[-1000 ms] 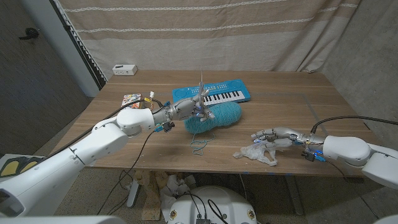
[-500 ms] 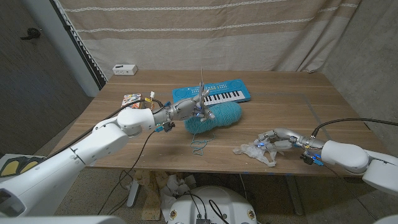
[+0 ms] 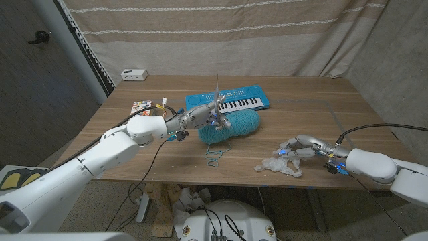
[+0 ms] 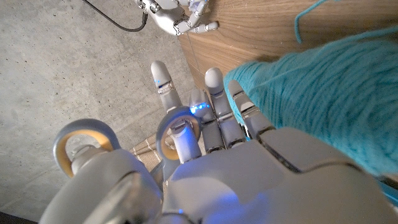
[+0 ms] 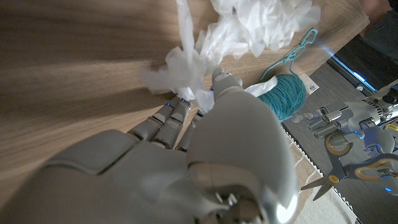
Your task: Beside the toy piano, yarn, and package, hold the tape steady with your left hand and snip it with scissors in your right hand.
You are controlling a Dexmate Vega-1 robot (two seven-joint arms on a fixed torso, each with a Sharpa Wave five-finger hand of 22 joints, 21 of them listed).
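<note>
Perhaps lab: curtain (image 3: 221, 33) backdrop, cables (image 3: 374, 128)

Right robot hand (image 5: 205, 124) touching crumpled clear tape (image 5: 249, 31); teal yarn (image 5: 283, 93) beyond.

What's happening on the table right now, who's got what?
The left hand holds the scissors upright over the teal yarn, in front of the blue toy piano. The right hand is at the near edge, fingers in a crumpled clear plastic wad; whether that's the tape is hard to tell. So the scissors sit in the opposite hand from the plan, and nothing is being cut yet.
</note>
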